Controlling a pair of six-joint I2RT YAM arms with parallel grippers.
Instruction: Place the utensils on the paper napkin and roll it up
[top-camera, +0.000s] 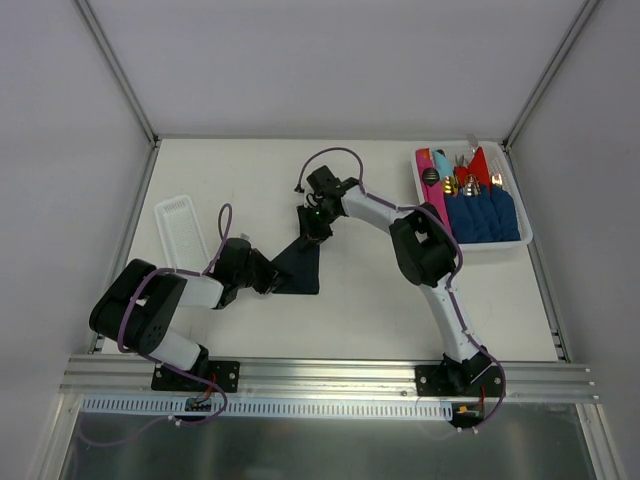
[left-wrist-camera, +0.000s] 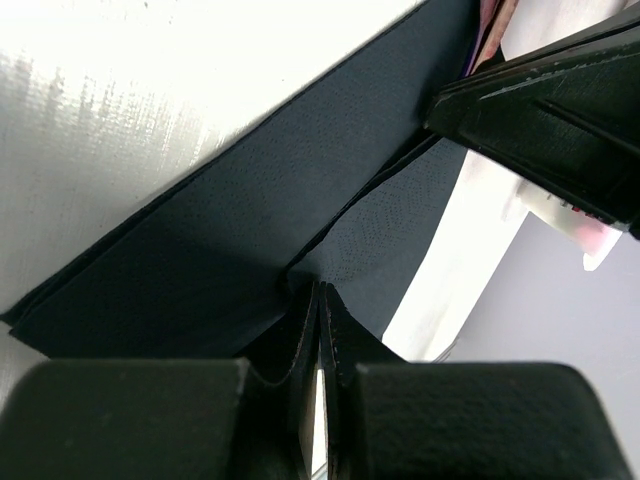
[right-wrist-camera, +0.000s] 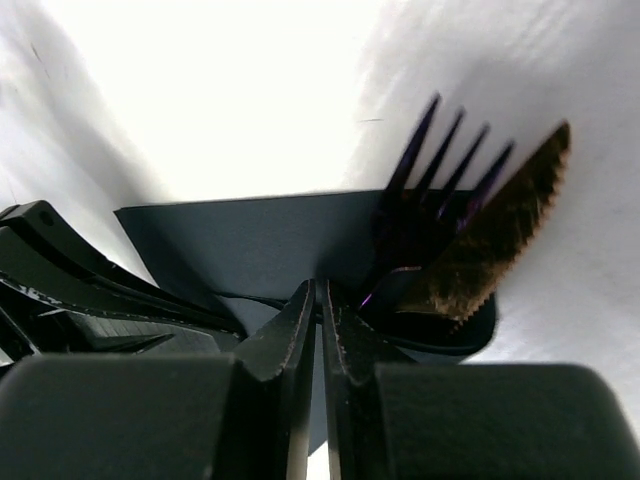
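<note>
1. Centrally on the table lies the paper napkin (top-camera: 303, 268), a dark sheet partly folded.
2. A fork (right-wrist-camera: 432, 165) and a serrated knife (right-wrist-camera: 505, 215) rest in its fold, tips past the edge.
3. The right gripper (top-camera: 312, 228) is at its fold near the middle, jaws closed.
4. The left gripper (top-camera: 270, 284) clamps its near-left edge.
5. Far right, a white bin (top-camera: 492, 248) holds blue rolls.
</note>
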